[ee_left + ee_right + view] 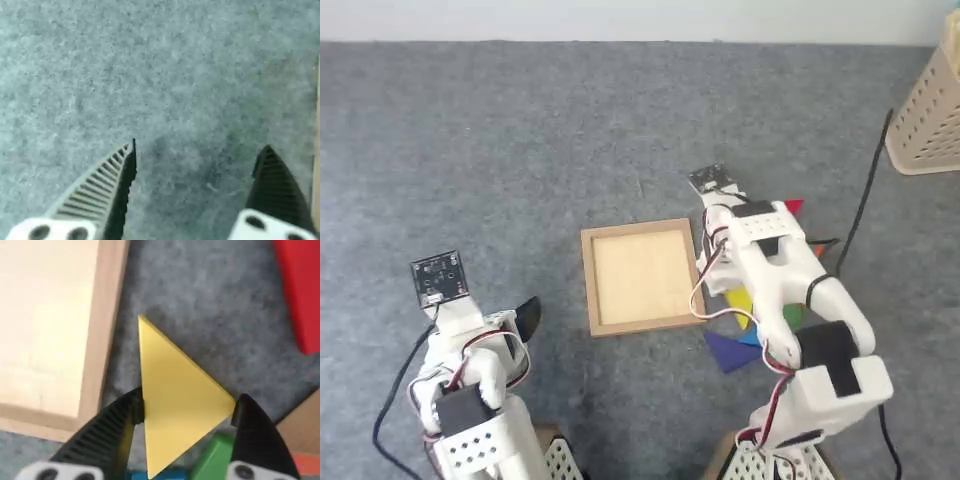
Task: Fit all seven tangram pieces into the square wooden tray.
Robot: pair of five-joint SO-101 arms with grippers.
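Right claw (190,402) is clamping the yellow triangle (170,390)!
The triangle is being held just beside the wooden tray (102,330), mid-tabletop; left claw (200,146) is hanging wide open above the grey mat (150,75).

red piece (295,290) cut off at frame edge, green piece (212,460) partly hidden behind yellow triangle (170,400)

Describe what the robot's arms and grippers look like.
The left arm and right arm are white plastic with black motor blocks and looping red, black and white wires. Each wrist carries a small dark circuit board. The left gripper and right gripper have black, ribbed, pointed fingers.
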